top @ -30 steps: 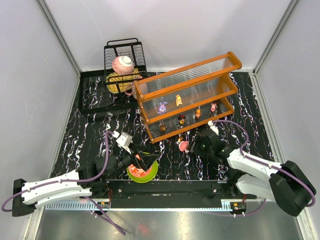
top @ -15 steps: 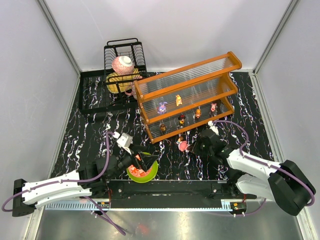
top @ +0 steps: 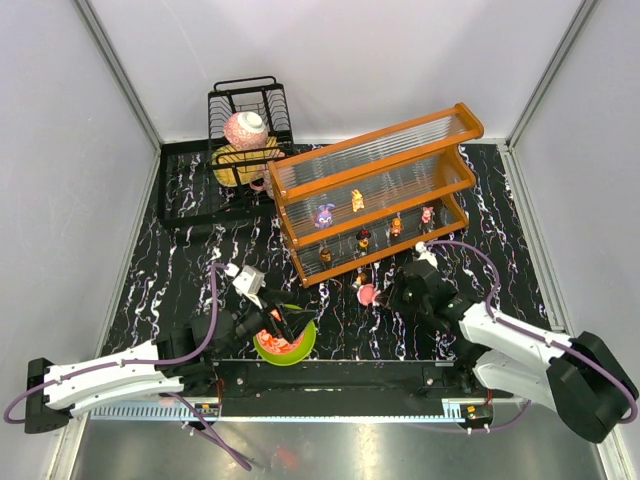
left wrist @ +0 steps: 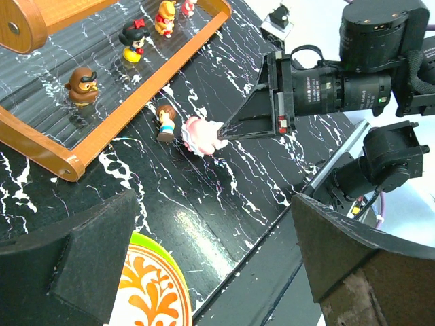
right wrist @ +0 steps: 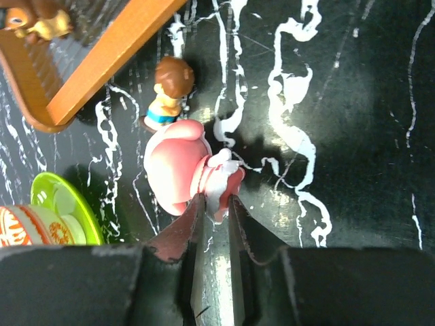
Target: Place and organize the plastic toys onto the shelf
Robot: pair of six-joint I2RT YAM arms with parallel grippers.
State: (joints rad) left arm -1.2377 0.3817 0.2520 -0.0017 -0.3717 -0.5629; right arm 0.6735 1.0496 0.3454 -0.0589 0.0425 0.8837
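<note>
Jaws of right gripper pinch pink toy; shelf holds figurines.

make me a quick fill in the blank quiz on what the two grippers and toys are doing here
1. The right gripper is shut on the pink toy, which sits on the ___, not on the shelf.
2. The left gripper hangs open over a bowl with a ___ rim.
3. The brown-haired figurine beside the pink toy is held by ___ gripper.
Missing words: table; green; neither.
</note>
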